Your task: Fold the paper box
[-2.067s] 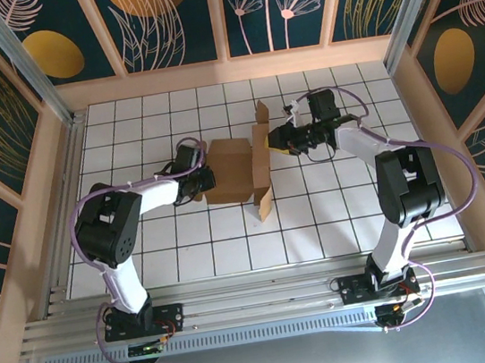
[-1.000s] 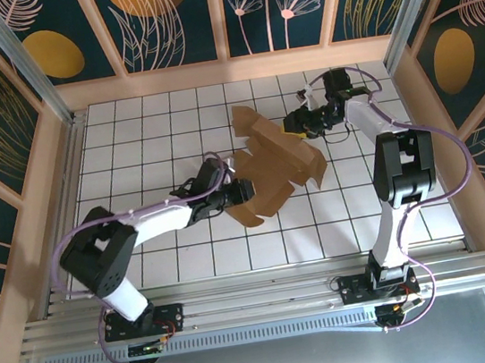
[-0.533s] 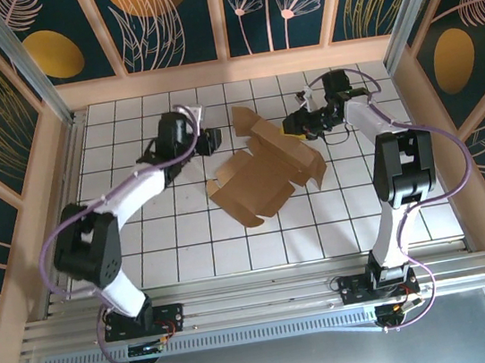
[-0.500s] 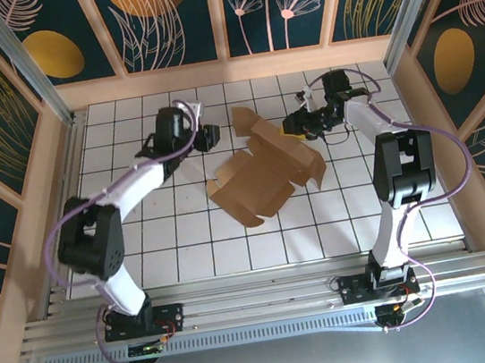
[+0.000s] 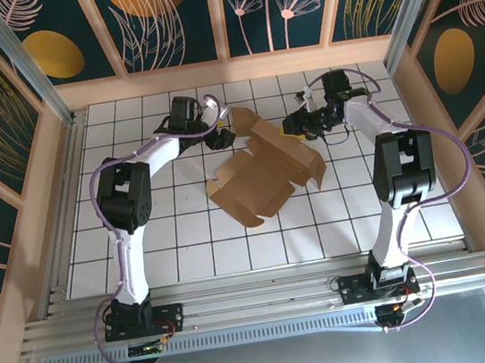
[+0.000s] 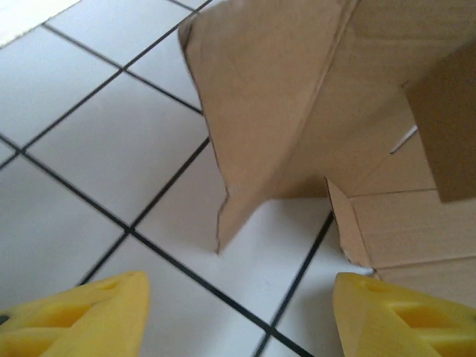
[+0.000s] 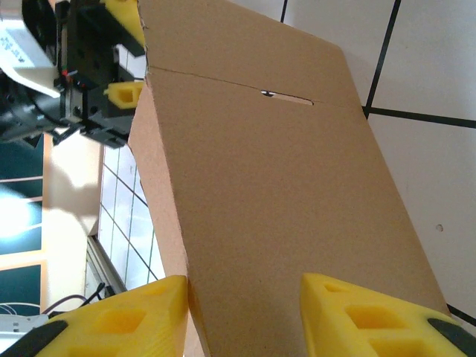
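The paper box (image 5: 264, 174) is a brown cardboard sheet with its flaps partly raised, lying mid-table. My left gripper (image 5: 225, 135) hovers low at its far-left flap. In the left wrist view the left gripper (image 6: 238, 327) is open over bare tile, and the paper box (image 6: 297, 111) stands just ahead, untouched. My right gripper (image 5: 294, 129) is at the box's far-right flap. In the right wrist view a raised panel of the paper box (image 7: 268, 186) fills the gap of my right gripper (image 7: 242, 320), with both yellow fingertips against it. Beyond the panel the left gripper (image 7: 111, 82) faces me.
The white tiled table (image 5: 188, 243) is fenced by a wooden rail (image 5: 227, 71) at the back and on both sides. An aluminium rail (image 5: 259, 301) runs along the near edge by the arm bases.
My left gripper let go of the box's near-left side, swung to the far-left flap and opened wider. The box has turned. The right gripper has stayed put on its panel.
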`<control>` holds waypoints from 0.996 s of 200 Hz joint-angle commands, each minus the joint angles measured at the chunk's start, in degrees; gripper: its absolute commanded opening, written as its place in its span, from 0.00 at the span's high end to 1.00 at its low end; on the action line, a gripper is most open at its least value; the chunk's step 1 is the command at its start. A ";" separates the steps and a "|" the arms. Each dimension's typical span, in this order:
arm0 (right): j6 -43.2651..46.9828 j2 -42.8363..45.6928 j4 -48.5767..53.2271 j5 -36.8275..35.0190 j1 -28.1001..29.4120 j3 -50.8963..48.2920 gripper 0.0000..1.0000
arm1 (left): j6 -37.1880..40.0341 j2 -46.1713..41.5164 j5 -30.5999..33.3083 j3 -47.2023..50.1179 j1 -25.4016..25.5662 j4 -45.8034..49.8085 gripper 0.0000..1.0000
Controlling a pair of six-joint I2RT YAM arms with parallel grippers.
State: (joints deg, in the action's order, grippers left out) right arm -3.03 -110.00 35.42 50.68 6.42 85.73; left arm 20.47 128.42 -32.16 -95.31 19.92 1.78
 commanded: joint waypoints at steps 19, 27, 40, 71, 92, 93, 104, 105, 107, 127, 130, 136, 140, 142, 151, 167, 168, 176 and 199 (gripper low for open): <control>1.80 0.31 2.90 -0.71 -0.12 0.56 0.56 | 5.83 5.15 -4.69 -7.74 -0.03 1.29 0.35; 1.67 0.22 2.81 -0.67 -0.12 0.58 0.56 | 5.52 5.95 -5.22 -8.47 0.02 1.49 0.36; 1.53 0.13 2.73 -0.58 -0.13 0.66 0.56 | 5.13 7.37 -6.71 -10.15 0.03 2.59 0.38; 1.40 0.22 2.64 -0.53 -0.08 0.67 0.56 | 3.83 9.54 -13.51 -13.19 0.03 5.10 0.44; 1.36 0.31 2.66 -0.58 -0.07 0.58 0.56 | 1.86 10.09 -16.73 -14.07 0.03 5.27 0.50; 1.36 0.31 2.65 -0.58 -0.04 0.58 0.56 | 1.77 10.09 -16.76 -14.09 0.03 5.26 0.50; 1.19 0.38 2.42 -0.62 -0.05 0.32 0.56 | 0.55 10.10 -17.31 -14.12 0.11 4.91 0.54; 1.19 0.39 2.40 -0.64 -0.02 0.36 0.56 | 0.41 10.10 -17.36 -14.12 0.12 4.90 0.54; 1.18 0.39 2.42 -0.66 -0.01 0.32 0.56 | 0.20 10.10 -17.44 -14.12 0.12 4.90 0.56; 0.93 0.54 2.12 -0.67 -0.06 0.01 0.56 | -2.00 9.41 -17.51 -13.95 0.28 4.90 0.71; 0.87 0.65 2.03 -0.67 -0.05 -0.11 0.56 | -2.42 9.28 -17.50 -13.87 0.29 4.90 0.74; 0.83 0.72 1.90 -0.73 0.02 -0.24 0.56 | -3.26 8.86 -17.50 -13.75 0.36 4.98 0.78; 0.76 0.72 1.81 -0.75 0.00 -0.28 0.56 | -3.74 8.60 -17.64 -13.62 0.38 5.01 0.80; 0.75 0.74 1.77 -0.75 0.00 -0.25 0.56 | -3.92 8.42 -17.73 -13.49 0.42 4.99 0.81; 0.66 0.75 1.59 -0.75 0.04 -0.25 0.56 | -4.98 7.40 -18.04 -12.66 0.60 4.54 0.85; 0.31 0.64 1.28 -0.89 0.03 -0.35 0.57 | -8.08 5.45 -18.63 -10.59 0.99 2.45 0.91; 0.31 0.65 1.26 -0.91 0.06 -0.33 0.57 | -8.34 5.31 -18.64 -10.46 1.04 2.27 0.91; 0.22 0.66 1.17 -1.01 0.17 -0.47 0.57 | -11.05 4.55 -18.42 -9.84 1.25 1.09 0.93; -0.09 0.91 0.47 -1.28 0.36 -0.98 0.57 | -20.58 4.55 -18.51 -11.19 1.72 0.06 0.93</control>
State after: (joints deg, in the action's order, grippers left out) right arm -2.94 -110.00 35.42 50.85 6.42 85.73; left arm 10.90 136.55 -47.35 -105.82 20.53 4.91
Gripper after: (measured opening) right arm 0.434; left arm 0.070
